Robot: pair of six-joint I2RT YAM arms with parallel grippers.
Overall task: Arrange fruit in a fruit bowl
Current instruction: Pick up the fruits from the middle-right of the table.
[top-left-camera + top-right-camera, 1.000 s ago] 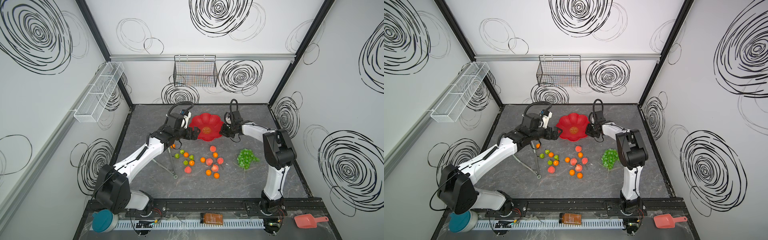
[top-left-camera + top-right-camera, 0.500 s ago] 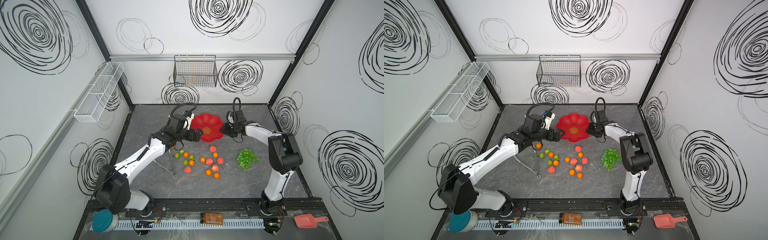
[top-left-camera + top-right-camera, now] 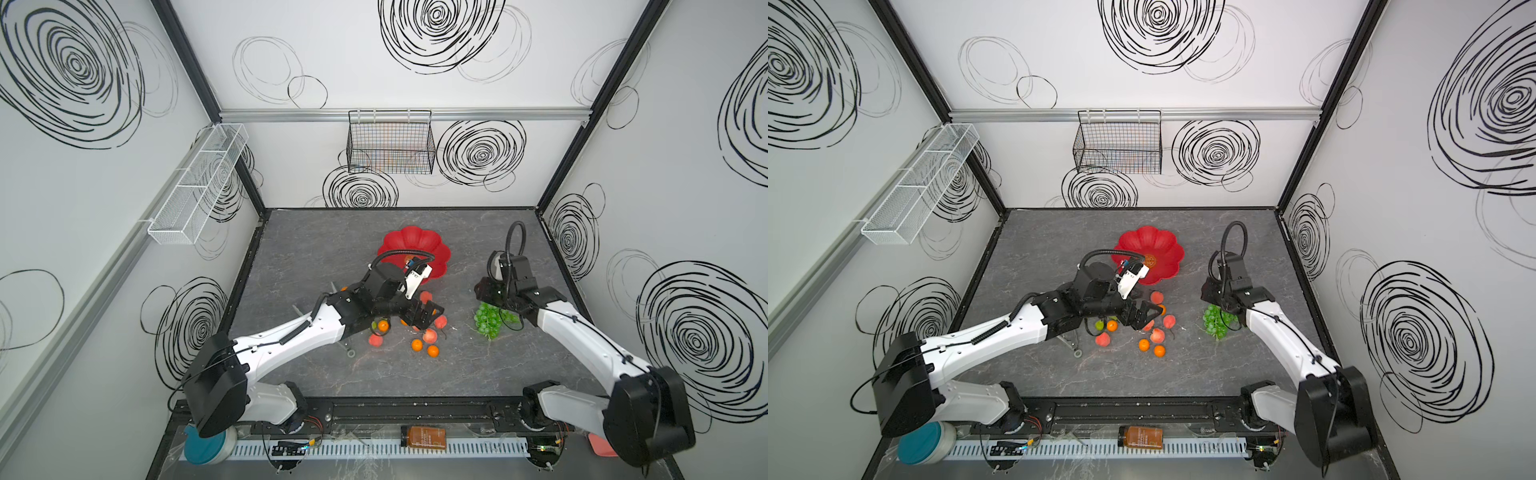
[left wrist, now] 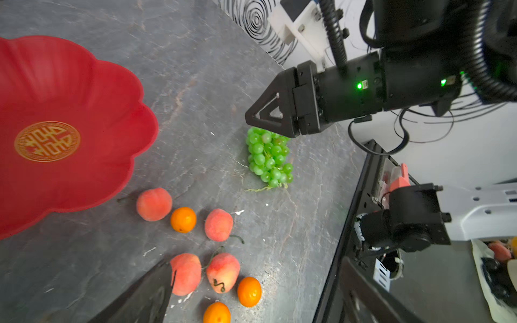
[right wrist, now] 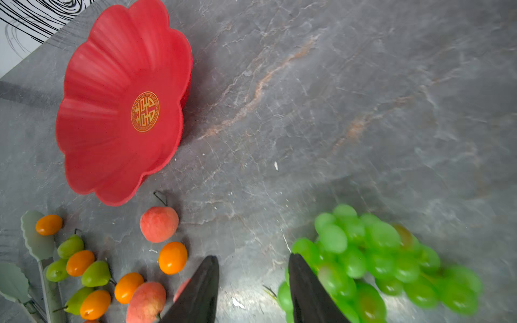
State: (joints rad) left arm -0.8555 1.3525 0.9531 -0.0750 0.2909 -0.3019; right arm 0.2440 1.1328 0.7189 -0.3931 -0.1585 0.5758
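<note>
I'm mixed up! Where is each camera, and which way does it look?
Top views: high overhead, looking down on the grey marbled table; left arm and right arm show.
Left wrist: faces the scalloped red bowl and right gripper; one own finger shows.
Right wrist: looks down between its fingers at the green grape bunch.
Shared: both wrists see bowl and grapes.
</note>
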